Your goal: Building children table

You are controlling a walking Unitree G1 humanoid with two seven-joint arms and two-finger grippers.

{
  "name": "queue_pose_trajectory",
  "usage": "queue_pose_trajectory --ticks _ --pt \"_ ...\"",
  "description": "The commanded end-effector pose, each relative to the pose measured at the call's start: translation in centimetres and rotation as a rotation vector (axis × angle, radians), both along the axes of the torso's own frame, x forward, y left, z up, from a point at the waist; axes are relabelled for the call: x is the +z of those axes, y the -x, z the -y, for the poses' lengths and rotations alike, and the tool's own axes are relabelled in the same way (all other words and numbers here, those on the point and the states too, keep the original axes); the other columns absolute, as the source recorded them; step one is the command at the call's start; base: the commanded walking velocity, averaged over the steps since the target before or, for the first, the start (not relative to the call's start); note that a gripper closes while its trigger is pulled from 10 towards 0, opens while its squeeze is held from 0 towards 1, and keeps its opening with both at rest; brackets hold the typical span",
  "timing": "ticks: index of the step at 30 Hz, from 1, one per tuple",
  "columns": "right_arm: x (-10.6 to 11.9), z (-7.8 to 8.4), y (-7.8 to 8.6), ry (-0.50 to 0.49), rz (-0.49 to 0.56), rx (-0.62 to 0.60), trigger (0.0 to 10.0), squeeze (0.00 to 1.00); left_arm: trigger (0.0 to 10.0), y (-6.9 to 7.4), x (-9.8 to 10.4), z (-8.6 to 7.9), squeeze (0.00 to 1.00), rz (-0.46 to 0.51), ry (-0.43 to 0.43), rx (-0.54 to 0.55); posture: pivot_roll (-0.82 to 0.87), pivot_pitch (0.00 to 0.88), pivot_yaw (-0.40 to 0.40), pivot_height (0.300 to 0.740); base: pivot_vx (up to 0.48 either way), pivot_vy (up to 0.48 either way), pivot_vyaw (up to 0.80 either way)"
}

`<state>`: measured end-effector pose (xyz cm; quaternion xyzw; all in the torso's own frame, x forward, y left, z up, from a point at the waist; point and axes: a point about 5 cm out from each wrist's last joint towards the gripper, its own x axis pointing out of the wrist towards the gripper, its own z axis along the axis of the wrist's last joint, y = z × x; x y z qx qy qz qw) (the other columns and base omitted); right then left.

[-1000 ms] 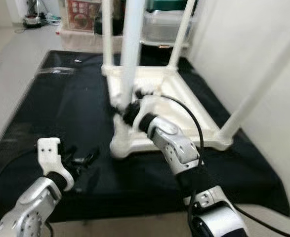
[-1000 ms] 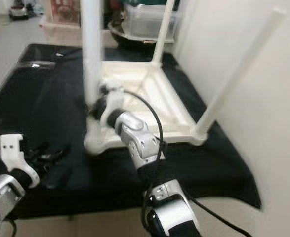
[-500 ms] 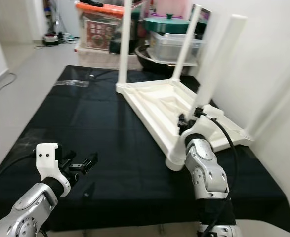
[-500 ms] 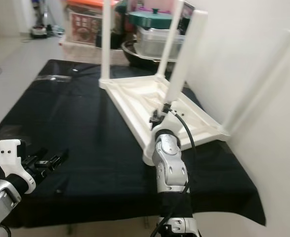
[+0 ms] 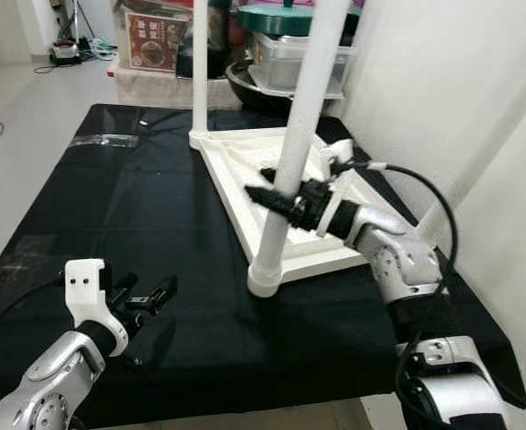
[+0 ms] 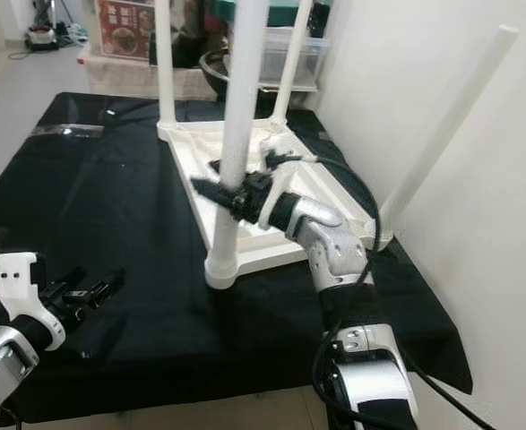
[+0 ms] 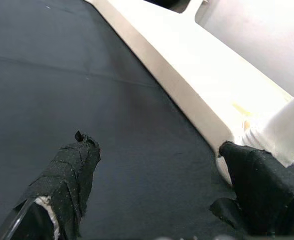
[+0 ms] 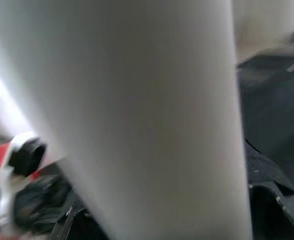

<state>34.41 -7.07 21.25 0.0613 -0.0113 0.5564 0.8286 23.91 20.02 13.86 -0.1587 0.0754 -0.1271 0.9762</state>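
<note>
A white children's table (image 5: 285, 184) is found upside down on a black mat (image 5: 110, 206) that is spread over a raised tabletop, with its top panel lying flat on the mat and its legs pointing upward. The table sits toward the right side of the mat, close to a white wall (image 5: 442, 81). The nearest leg (image 5: 297, 143) is seated in the front corner socket of the panel and stands nearly upright, with a slight tilt. A second leg (image 5: 199, 67) stands at the far corner, and a further leg (image 6: 442, 125) on the right stands in its corner of the panel.

The right gripper (image 5: 276, 199) is observed at the nearest leg, roughly at mid-height above the panel. Its jaws are spread, with one black finger passing on either side of the leg; whether the fingers (image 6: 211, 190) actually press against the leg cannot be told. In the right wrist view the white leg (image 8: 136, 115) lies directly before the camera, blurred, with black finger parts at its edges.

The left gripper (image 5: 148, 296) is held low over the mat at the near left, well apart from the table. Its jaws are spread and nothing is held between them. In the left wrist view both taped black fingertips (image 7: 69, 175) are seen apart, with the edge of the table panel (image 7: 187, 75) and the foot of the nearest leg beyond them.

Behind the mat, storage boxes (image 5: 298, 58), a green lid (image 5: 276, 16) and a printed carton (image 5: 153, 38) are stacked along the far side.
</note>
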Motion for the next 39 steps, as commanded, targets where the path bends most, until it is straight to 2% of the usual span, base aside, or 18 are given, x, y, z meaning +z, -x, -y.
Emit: queue_pose_trajectory --ticks 1,4,5,8,11,12,13,17,18,21,22,23,31,32,34,35,36,39 --pt "-1.6 -2.3 0.4 0.006 -0.058 0.021 0.6 0.00 10.0 0.2 -0.2 0.1 0.00 -0.014 0.005 -0.010 0.19 0.000 -0.151 0.740 0.000 0.000 0.00" --pt "-2.8 -2.5 -1.9 0.029 -0.104 -0.454 0.0 0.00 10.0 0.5 -0.2 -0.1 0.00 -0.014 0.006 -0.003 0.19 0.000 -0.153 0.740 0.000 0.000 0.00" --pt "-2.8 -2.5 -1.9 0.029 -0.104 -0.454 0.0 0.00 10.0 0.5 -0.2 -0.1 0.00 -0.014 0.006 -0.003 0.19 0.000 -0.153 0.740 0.000 0.000 0.00" --pt "-7.2 3.7 -2.5 0.141 -0.371 -1.247 0.0 0.00 10.0 0.7 -0.2 -0.1 0.00 -0.012 0.010 -0.001 0.18 0.000 -0.148 0.740 0.000 0.000 0.00" --pt "-8.6 7.0 -0.5 0.217 -0.317 -1.485 0.0 0.00 10.0 0.6 -0.2 0.0 0.00 -0.010 0.015 -0.007 0.18 0.000 -0.146 0.740 0.000 0.000 0.00" --pt "-8.5 7.4 -0.1 0.220 -0.291 -1.497 0.0 0.00 10.0 0.6 -0.2 0.1 0.00 -0.010 0.016 -0.009 0.18 0.000 -0.146 0.740 0.000 0.000 0.00" --pt "-8.4 6.4 0.5 0.191 -0.295 -1.407 10.0 0.00 10.0 0.5 -0.2 0.2 0.00 -0.010 0.017 -0.014 0.15 0.000 -0.132 0.740 0.000 0.000 0.00" --pt "-7.3 4.3 1.7 0.051 -0.306 -1.230 10.0 0.00 10.0 0.3 -0.2 0.6 0.00 -0.006 0.029 -0.028 0.14 0.000 -0.127 0.740 0.000 0.000 0.00" --pt "-5.8 3.7 1.5 -0.021 -0.233 -1.147 10.0 1.00 10.0 0.3 -0.2 0.7 0.00 -0.005 0.030 -0.030 0.13 0.000 -0.127 0.740 0.000 0.000 0.00" --pt "-4.8 3.3 1.3 -0.064 -0.177 -1.106 10.0 1.00 10.0 0.3 -0.2 0.8 0.00 -0.005 0.031 -0.031 0.13 0.000 -0.126 0.740 0.000 0.000 0.00" --pt "-2.7 2.0 0.6 -0.137 -0.109 -0.900 10.0 1.00 10.0 0.2 -0.1 0.8 0.00 -0.003 0.036 -0.035 0.13 0.000 -0.123 0.740 0.000 0.000 0.00" --pt "-1.2 1.1 0.3 -0.178 -0.070 -0.773 10.0 0.00 10.0 0.2 -0.1 0.8 0.00 -0.002 0.040 -0.037 0.13 0.000 -0.123 0.740 0.000 0.000 0.00" --pt "1.6 -0.5 1.8 -0.124 -0.001 0.020 10.0 0.00 10.0 0.2 0.0 0.6 0.00 0.005 0.048 -0.037 0.16 0.000 -0.149 0.740 0.000 0.000 0.00" --pt "0.2 -1.4 2.7 -0.071 -0.001 0.123 6.4 0.00 10.0 0.3 0.0 0.5 0.00 0.007 0.047 -0.032 0.16 0.000 -0.151 0.740 0.000 0.000 0.00" --pt "-0.3 -1.8 2.8 -0.064 -0.015 0.127 6.4 0.00 10.0 0.3 0.0 0.5 0.00 0.008 0.047 -0.031 0.16 0.000 -0.151 0.740 0.000 0.000 0.00" --pt "-1.5 -2.4 2.2 -0.010 -0.041 0.028 0.0 0.00 10.0 0.4 0.0 0.4 0.00 0.008 0.046 -0.028 0.18 0.000 -0.158 0.740 0.000 0.000 0.00" --pt "-1.5 -2.4 2.2 -0.010 -0.041 0.028 0.0 0.00 10.0 0.4 0.0 0.4 0.00 0.008 0.046 -0.028 0.18 0.000 -0.158 0.740 0.000 0.000 0.00" --pt "-6.1 0.5 -2.5 0.162 -0.289 -0.862 0.0 0.00 10.0 0.6 0.0 0.3 0.00 0.008 0.045 -0.023 0.18 0.000 -0.155 0.740 0.000 0.000 0.00"
